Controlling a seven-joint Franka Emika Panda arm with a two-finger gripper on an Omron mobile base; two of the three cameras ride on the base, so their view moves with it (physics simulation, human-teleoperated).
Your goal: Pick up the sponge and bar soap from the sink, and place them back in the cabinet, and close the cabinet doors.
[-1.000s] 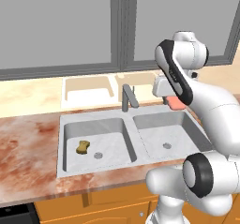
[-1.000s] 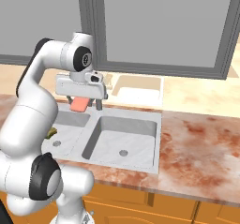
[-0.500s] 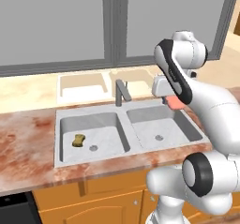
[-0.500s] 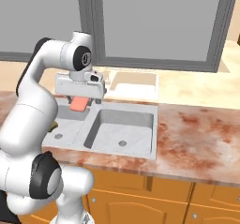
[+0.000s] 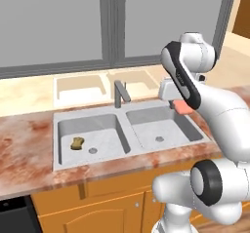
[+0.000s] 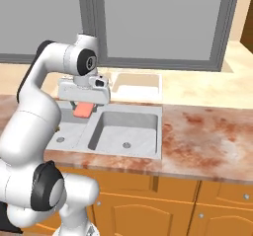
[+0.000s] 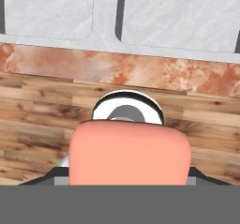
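The counter (image 5: pixel 29 144) of mottled reddish-brown stone is seen running across both base views, and the sink (image 5: pixel 128 111) is set into it, with the same sink (image 6: pixel 155 131) shown from the other side in the right base view. In the left base view the sink's two basins are divided by a central ridge, and a grey faucet (image 5: pixel 120 94) is mounted on the back rim at about 12 o'clock of that ridge. The left basin is occupied by the sponge (image 5: pixel 76 143), which is lying flat on the basin floor at about 9 o'clock from the round drain, just beside it and apart from the basin walls. Nothing but a drain is seen in the right basin. Behind the sink, a pale tray-like recess (image 5: pixel 80 86) is visible under the window. The bar soap (image 5: pixel 185 107) is held in the air above the wooden floor, in front of the counter and sink, and is touching neither basin nor counter. It is clamped between the fingers of the gripper (image 6: pixel 84 107), whose jaws are closed against its sides; in the hand view the bar soap (image 7: pixel 130 150) is seen pinched at the bottom, with the sink basins at 12 o'clock and a wooden floor (image 7: pixel 33 110) below the counter edge.
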